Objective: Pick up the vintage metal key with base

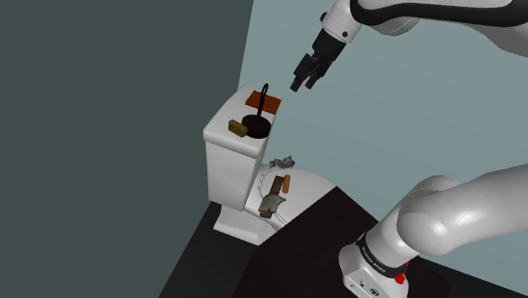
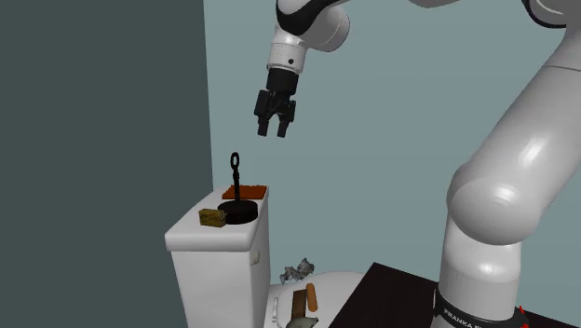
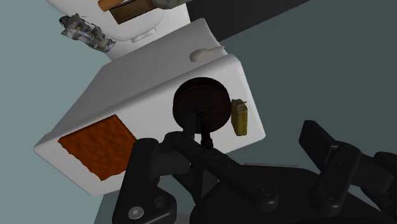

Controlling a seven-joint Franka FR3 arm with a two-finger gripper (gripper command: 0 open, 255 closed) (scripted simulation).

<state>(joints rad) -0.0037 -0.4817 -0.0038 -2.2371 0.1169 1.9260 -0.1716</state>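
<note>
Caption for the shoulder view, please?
Open gripper hovers above the black key on its round base, atop the toilet tank.

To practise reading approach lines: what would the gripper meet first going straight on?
Probably the upright key on the toilet tank, though depth is unclear and the gripper may pass beside it.

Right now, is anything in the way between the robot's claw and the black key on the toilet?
Nothing visible is. The open gripper hangs in clear air above the black key on its round base. The olive block and the orange-brown pad sit beside the base on the tank lid, not over it.
</note>
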